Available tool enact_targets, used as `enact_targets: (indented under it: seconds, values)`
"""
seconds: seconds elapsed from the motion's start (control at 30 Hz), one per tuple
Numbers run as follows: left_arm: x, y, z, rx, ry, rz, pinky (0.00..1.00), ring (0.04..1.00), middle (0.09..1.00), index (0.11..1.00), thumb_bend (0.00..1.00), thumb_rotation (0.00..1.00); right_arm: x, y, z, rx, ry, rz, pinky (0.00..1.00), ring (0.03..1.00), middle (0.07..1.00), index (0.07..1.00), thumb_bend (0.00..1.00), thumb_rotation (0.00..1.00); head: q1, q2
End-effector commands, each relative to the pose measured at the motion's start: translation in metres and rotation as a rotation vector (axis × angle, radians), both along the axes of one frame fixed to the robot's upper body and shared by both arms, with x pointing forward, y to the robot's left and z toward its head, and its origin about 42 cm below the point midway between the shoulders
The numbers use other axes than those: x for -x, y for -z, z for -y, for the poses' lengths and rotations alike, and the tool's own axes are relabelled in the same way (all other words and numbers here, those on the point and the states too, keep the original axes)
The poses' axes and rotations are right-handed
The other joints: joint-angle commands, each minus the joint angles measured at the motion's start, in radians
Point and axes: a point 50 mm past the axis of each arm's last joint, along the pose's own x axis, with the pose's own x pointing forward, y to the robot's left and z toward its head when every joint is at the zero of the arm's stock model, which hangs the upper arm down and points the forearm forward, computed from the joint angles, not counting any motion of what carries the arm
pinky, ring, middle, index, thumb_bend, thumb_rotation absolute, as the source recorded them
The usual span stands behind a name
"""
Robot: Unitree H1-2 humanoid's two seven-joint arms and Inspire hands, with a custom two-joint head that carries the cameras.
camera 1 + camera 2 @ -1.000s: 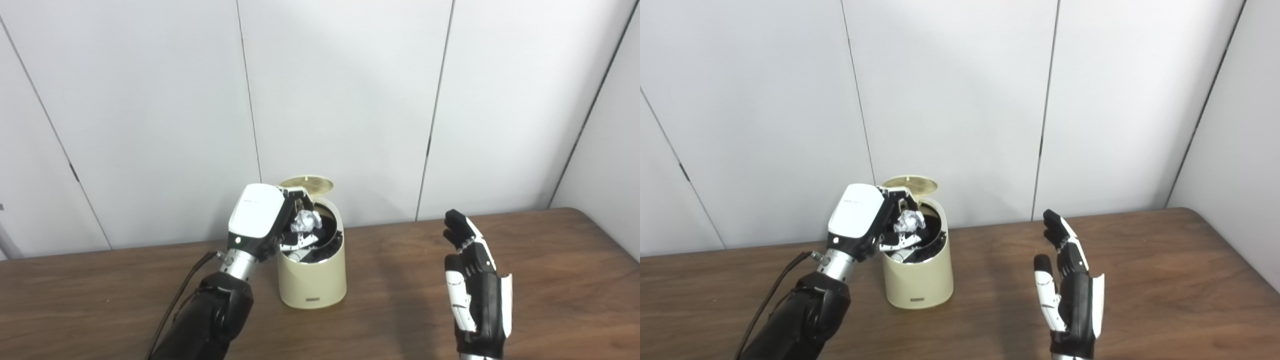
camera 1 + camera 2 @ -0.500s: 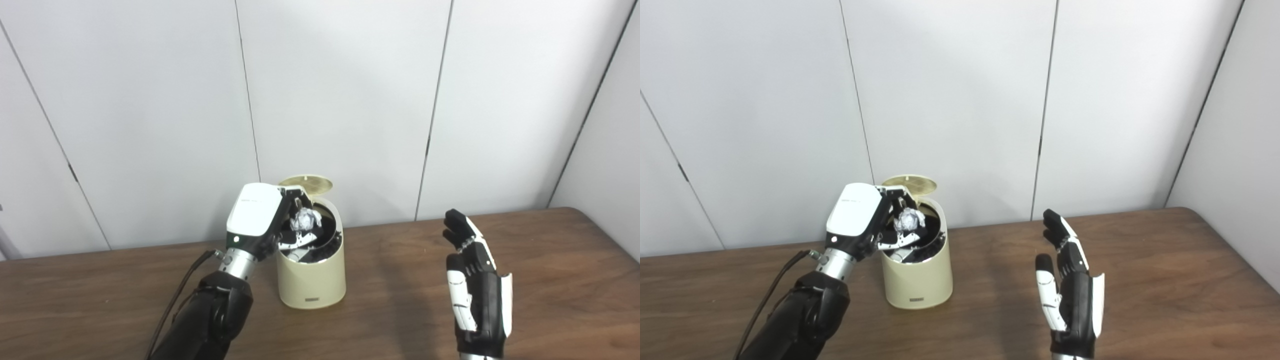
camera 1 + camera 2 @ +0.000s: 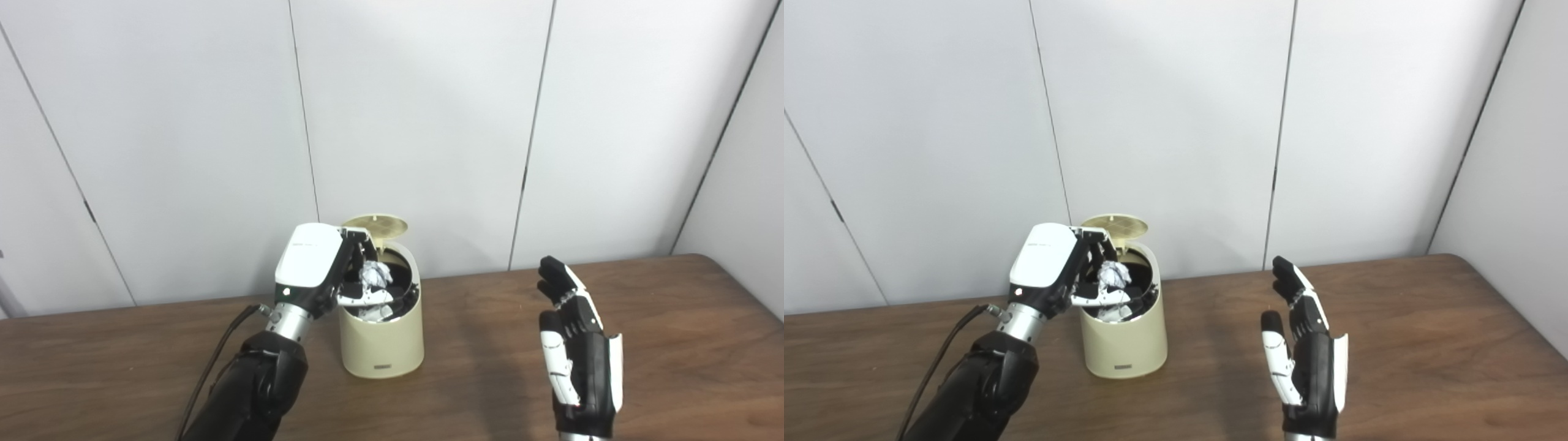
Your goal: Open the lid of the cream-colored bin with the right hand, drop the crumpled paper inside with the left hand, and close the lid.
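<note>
Paper (image 3: pixel 375 274) is the thing I'm worried about right now. My left hand (image 3: pixel 318 269) is curled over the mouth of the cream bin (image 3: pixel 383 343), fingers (image 3: pixel 367 299) pinched around the crumpled ball, which sits right at the opening, about level with the rim. If I let go while the fingers are hooked in there, I reckon the ball could hang up on them or on the dark liner inside instead of dropping clean. Pulling the hand out sideways could also nudge the bin, since it's light-looking and my wrist is right against its left edge.

Lid (image 3: pixel 383 224) is up, tilted back behind the opening toward the wall. Nothing is holding it that I can see, so a bump might flop it down onto my fingers.

Right hand (image 3: pixel 579 361) is well off to the right above the table (image 3: pixel 674 318), palm upright, fingers close together and slightly curled, holding nothing.

The paper itself is a small white wad, tightly scrunched with grey creases, looks featherweight. The bin is a rounded cream tub with a little label low on the front.
</note>
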Motion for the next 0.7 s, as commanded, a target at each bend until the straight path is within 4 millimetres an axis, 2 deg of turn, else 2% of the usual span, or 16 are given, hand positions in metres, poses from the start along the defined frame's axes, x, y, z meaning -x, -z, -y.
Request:
enact_targets:
  seconds: [0.0,0.27,0.67]
  values:
    - [-0.0038,-0.0233,-0.0013,0.018,-0.004,0.053,0.25,0.285,0.355,0.408,1.00,0.44,-0.0021,-0.0188,-0.0038,0.008,-0.018,0.092,0.83,0.857,0.848,0.803,0.29,0.76,-0.002,-0.001]
    - [-0.0028,-0.0251,-0.0007,0.013,-0.003,0.043,0.24,0.276,0.346,0.403,1.00,0.40,-0.0022,-0.0195,-0.0033,0.010,-0.016,0.092,0.82,0.856,0.846,0.801,0.30,0.75,-0.001,-0.003]
    - [-0.0031,-0.0229,-0.0004,0.008,0.009,0.039,0.32,0.362,0.425,0.491,1.00,0.39,-0.0015,-0.0215,-0.0053,0.009,-0.013,0.100,0.82,0.849,0.842,0.798,0.26,0.74,-0.004,-0.003]
